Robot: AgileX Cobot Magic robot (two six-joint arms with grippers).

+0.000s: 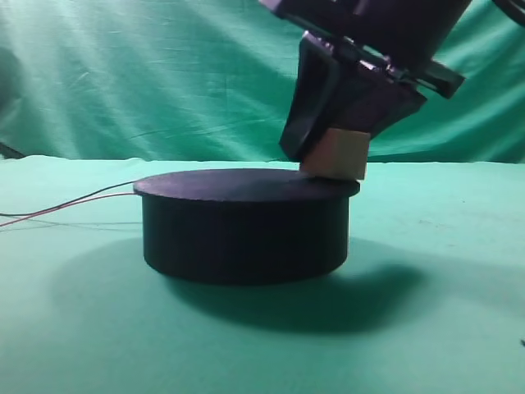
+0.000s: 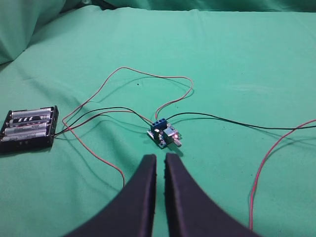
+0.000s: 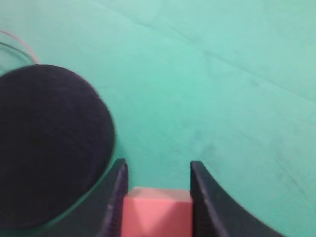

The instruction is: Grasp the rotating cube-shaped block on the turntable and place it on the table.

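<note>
One arm shows in my exterior high view: the right gripper (image 1: 332,152) reaches down from the top edge, clenched on the cube-shaped block (image 1: 335,154), which sits at the right rim of the turntable (image 1: 244,226); I cannot tell whether it touches the top or hangs just above. Red and black wires (image 1: 66,203) trail toward the left edge of the table (image 1: 443,328).

My left wrist view shows the left gripper (image 2: 160,163) with fingers pressed nearly together on nothing, above a small circuit board (image 2: 164,134); a battery holder (image 2: 28,128) lies by the left edge.

My right wrist view is blurred, but the block (image 3: 157,212) sits between both fingers (image 3: 116,197), with the turntable (image 3: 49,143) to the left.
</note>
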